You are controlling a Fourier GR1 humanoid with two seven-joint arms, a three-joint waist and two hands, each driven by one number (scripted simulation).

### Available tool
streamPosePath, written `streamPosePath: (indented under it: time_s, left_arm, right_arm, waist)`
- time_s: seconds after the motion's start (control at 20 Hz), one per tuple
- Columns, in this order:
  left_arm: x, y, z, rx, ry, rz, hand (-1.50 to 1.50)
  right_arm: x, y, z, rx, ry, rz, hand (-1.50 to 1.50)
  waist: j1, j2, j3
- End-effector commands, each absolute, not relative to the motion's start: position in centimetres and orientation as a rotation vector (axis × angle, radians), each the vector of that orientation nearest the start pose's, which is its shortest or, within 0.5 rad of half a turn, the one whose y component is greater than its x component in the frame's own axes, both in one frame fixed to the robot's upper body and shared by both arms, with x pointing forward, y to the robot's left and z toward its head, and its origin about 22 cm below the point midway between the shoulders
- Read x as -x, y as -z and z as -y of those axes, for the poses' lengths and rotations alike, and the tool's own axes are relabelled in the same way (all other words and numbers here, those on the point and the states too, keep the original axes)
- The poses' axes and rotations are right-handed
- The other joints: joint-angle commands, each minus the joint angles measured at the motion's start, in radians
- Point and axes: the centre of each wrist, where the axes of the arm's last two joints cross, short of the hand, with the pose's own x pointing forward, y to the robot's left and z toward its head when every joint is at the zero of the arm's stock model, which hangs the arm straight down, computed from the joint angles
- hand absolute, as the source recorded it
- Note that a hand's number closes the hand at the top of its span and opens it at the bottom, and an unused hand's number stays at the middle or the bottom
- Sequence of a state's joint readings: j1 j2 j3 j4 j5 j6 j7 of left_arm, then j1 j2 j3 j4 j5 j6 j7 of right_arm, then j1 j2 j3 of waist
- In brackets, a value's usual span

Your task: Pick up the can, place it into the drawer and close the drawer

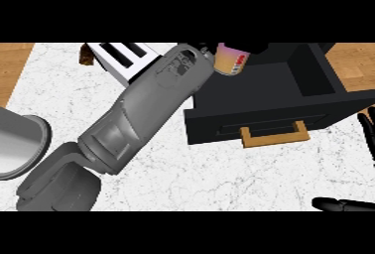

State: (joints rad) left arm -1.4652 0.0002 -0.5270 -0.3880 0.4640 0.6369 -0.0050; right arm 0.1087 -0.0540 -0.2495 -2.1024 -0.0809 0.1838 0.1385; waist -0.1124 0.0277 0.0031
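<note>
— So, what has the left hand [206,49] got?
— Its fingers are mostly hidden past the wrist, but they look curled on the can [230,59], held just beside them over the far left corner of the open drawer [219,124].
— Which step, then?
— Placing, I'd judge. Next comes lowering the can inside, letting go, then pushing the front shut near the handle [275,135].
— And the right hand [343,204]?
— Resting open at the right edge.
</note>
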Motion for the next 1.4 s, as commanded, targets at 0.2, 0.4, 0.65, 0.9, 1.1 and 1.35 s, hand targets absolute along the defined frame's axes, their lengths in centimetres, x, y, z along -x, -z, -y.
streamPosePath:
  time_s: [0.2,0.4,0.65,0.9,1.1,1.35]
  left_arm:
    - [-43.0,-18.0,1.0,-0.299,0.261,1.760,-1.50]
    - [-43.2,-16.2,0.1,-0.326,0.249,1.767,-1.50]
    - [-43.2,-16.4,0.2,-0.369,0.202,1.783,-1.50]
    - [-43.0,-16.3,0.4,-0.375,0.160,1.774,-1.50]
    - [-43.2,-16.2,0.1,-0.302,0.147,1.759,-1.50]
    - [-43.0,-16.7,0.5,-0.286,0.111,1.760,-1.50]
  right_arm:
    - [-17.4,-10.8,29.8,0.142,-0.064,1.861,-1.50]
    - [-18.3,-11.6,28.9,0.128,-0.039,1.886,-1.50]
    - [-18.3,-11.6,29.0,0.118,-0.057,1.886,-1.50]
    - [-18.4,-11.3,28.9,0.141,-0.082,1.908,-1.50]
    - [-17.5,-13.3,29.9,0.326,-0.214,1.981,-1.50]
    - [-17.9,-14.0,28.0,0.389,-0.360,2.005,-1.50]
  waist:
    - [-0.025,-0.002,0.000]
    - [-0.024,0.004,0.000]
    - [-0.029,0.006,0.000]
    - [-0.028,0.005,0.000]
    - [-0.008,0.003,-0.002]
    - [0.003,0.003,-0.002]
